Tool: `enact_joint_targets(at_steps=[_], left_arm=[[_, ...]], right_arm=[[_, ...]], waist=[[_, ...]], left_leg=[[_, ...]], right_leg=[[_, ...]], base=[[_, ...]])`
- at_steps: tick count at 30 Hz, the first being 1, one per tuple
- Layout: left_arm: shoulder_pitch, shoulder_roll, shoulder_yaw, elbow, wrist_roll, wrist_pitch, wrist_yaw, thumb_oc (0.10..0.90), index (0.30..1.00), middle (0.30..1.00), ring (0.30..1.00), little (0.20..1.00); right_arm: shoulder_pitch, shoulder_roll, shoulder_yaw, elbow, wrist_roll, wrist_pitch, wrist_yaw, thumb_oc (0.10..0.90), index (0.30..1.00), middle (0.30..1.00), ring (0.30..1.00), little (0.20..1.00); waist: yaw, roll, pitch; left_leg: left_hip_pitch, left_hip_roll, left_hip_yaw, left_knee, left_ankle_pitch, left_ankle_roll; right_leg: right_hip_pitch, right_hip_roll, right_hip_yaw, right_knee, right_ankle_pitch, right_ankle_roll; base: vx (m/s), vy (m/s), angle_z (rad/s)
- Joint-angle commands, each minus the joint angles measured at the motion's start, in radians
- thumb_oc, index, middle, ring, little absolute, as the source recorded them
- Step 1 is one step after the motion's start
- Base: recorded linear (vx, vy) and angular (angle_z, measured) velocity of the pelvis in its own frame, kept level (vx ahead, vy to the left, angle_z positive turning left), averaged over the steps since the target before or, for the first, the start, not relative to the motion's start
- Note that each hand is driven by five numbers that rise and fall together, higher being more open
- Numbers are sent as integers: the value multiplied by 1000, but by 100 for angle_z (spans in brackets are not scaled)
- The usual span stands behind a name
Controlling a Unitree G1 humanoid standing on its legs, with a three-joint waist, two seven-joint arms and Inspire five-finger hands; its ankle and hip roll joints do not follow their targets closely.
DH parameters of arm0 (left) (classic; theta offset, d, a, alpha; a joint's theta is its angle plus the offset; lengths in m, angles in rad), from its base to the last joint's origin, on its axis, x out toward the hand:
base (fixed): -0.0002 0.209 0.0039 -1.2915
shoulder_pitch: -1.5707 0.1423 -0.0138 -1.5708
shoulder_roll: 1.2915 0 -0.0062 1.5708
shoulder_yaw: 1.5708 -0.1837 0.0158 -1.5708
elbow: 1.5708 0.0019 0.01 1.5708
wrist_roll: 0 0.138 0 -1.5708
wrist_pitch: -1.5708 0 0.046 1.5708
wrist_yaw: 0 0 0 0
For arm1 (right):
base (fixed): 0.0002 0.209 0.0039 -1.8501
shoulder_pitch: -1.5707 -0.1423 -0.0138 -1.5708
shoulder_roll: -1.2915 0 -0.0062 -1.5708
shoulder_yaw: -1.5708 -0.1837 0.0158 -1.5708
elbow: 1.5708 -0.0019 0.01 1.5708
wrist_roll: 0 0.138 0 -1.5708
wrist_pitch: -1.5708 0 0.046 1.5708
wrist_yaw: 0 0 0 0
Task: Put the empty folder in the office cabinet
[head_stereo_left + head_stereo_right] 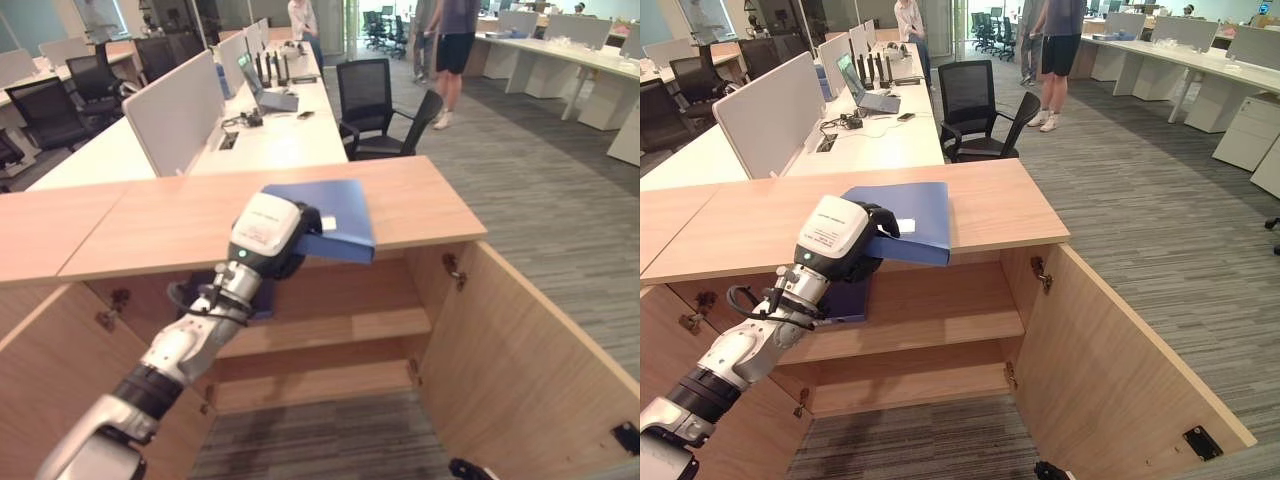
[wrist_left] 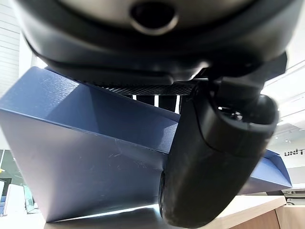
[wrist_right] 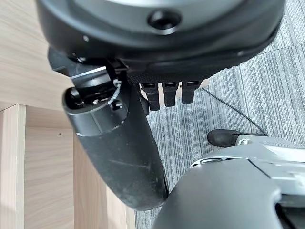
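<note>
The blue folder [image 1: 335, 212] lies tilted on the front edge of the wooden office cabinet's top [image 1: 420, 200], its near end jutting out over the open front. My left hand [image 1: 266, 234] is shut on that near end. In the left wrist view the thumb [image 2: 214, 157] presses on the folder's cover [image 2: 90, 157]. Below the hand, a second dark blue folder [image 1: 845, 300] lies on the cabinet's upper shelf [image 1: 940, 325]. My right hand [image 3: 114, 143] hangs low beside a wooden panel, above grey carpet, with relaxed fingers and nothing in it.
Both cabinet doors stand open; the right door [image 1: 520, 350] swings far out over the carpet. Behind the cabinet are white desks with a partition [image 1: 185, 110], a laptop [image 1: 265, 90] and a black chair [image 1: 375, 105]. People [image 1: 455, 50] stand further back in the aisle.
</note>
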Motion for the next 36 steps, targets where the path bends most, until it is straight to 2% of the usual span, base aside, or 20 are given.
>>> enact_joint_targets(at_steps=[1,4,8,9,12,13,16,17,19,20,24,25,27,30,32,33,36], left_arm=[[-124,25,165,-68,-98,-25,36,400,300,300,300,300],[-107,24,225,-114,-138,-23,50,400,300,300,300,300],[-68,3,335,-214,-248,-56,69,400,300,300,300,300],[-35,-23,400,-266,-326,-75,82,400,300,300,300,300],[19,-56,486,-340,-473,-118,76,400,300,300,300,300],[56,-89,529,-386,-593,-153,88,400,300,300,300,300],[126,-138,581,-447,-807,-220,35,400,300,300,300,300],[167,-175,600,-476,-954,-252,-10,400,300,300,300,300],[185,-189,604,-491,-1022,-261,-36,400,300,300,300,300],[235,-216,614,-516,-1162,-267,-98,400,300,300,300,300],[321,-265,616,-536,-1409,-255,-213,400,300,300,300,300],[323,-265,617,-536,-1415,-256,-217,400,300,300,300,300],[379,-320,582,-539,-1604,-236,-296,400,300,300,300,300],[436,-358,531,-549,-1725,-206,-346,400,300,300,300,300],[456,-366,518,-553,-1752,-198,-356,400,300,300,300,300],[491,-383,495,-546,-1800,-175,-380,400,300,300,300,300],[546,-414,462,-531,-1865,-147,-415,400,300,300,300,300]], right_arm=[[-68,-9,-23,6,29,-30,-12,800,900,900,900,900],[-72,-8,-21,0,32,-29,-10,800,900,900,900,900],[-85,1,-18,-8,37,-27,-3,800,900,900,900,900],[-91,6,-14,-25,40,-27,1,800,900,900,900,900],[-96,11,-11,-53,59,-32,14,800,900,900,900,900],[-105,13,-7,-77,71,-35,21,800,900,900,900,900],[-115,11,6,-140,84,-39,36,800,900,900,900,900],[-122,13,14,-177,103,-43,44,800,900,900,900,900],[-125,14,18,-196,112,-44,48,800,900,900,900,900],[-130,15,24,-242,141,-46,60,800,900,900,900,900],[-131,43,41,-349,302,-40,108,800,900,900,900,900],[-129,42,42,-351,305,-39,109,800,900,900,900,900],[-129,69,80,-450,466,-19,162,800,900,900,900,900],[-123,79,139,-569,625,12,219,800,900,900,900,900],[-124,78,157,-610,670,23,239,800,900,900,900,900],[-124,77,196,-693,756,47,274,800,900,900,900,900],[-115,79,240,-791,872,60,308,800,900,900,900,900]], waist=[[21,-18,43],[24,-18,43],[37,-20,43],[43,-19,44],[52,-15,46],[60,-16,48],[73,-13,52],[80,-11,54],[84,-11,55],[91,-9,56],[103,-6,61],[103,-6,60],[112,-7,66],[121,-10,71],[124,-12,73],[130,-15,75],[134,-19,76]], left_leg=[[113,-15,15,-1,-178,-20],[111,-16,13,-1,-176,-20],[106,-17,4,-1,-172,-19],[104,-17,4,-1,-170,-20],[101,-15,5,-1,-167,-20],[98,-16,4,-1,-164,-20],[95,-15,4,-1,-162,-19],[95,-15,5,-1,-162,-18],[93,-15,5,-1,-161,-19],[89,-14,4,-1,-158,-19],[86,-17,-2,-1,-155,-18],[86,-17,-2,-1,-156,-18],[83,-17,-5,-1,-153,-19],[82,-16,-11,-1,-149,-19],[80,-16,-12,-1,-148,-20],[78,-17,-15,-1,-145,-20],[74,-17,-23,-1,-142,-20]], right_leg=[[13,3,-10,7,-101,29],[14,2,-13,7,-100,28],[12,1,-15,7,-99,26],[10,1,-17,7,-97,25],[4,1,-17,7,-95,24],[2,1,-17,7,-93,23],[-1,1,-18,7,-90,21],[-3,1,-18,7,-89,20],[-3,1,-19,7,-90,19],[-4,1,-23,7,-90,18],[-3,1,-28,7,-88,15],[-3,1,-27,7,-88,15],[-2,1,-31,7,-86,13],[0,3,-34,7,-85,10],[0,3,-34,7,-85,10],[-2,5,-36,7,-84,9],[-3,4,-36,7,-84,8]], base=[[0,0,0],[-12,-1,1],[-12,1,2],[0,0,0],[-35,10,3],[-49,10,1],[-41,8,-2],[-34,4,0],[-32,5,3],[-37,8,4],[-12,4,2],[0,0,0],[-16,1,0],[-16,-3,4],[-24,-3,10],[-25,-4,5],[-20,-1,9]])
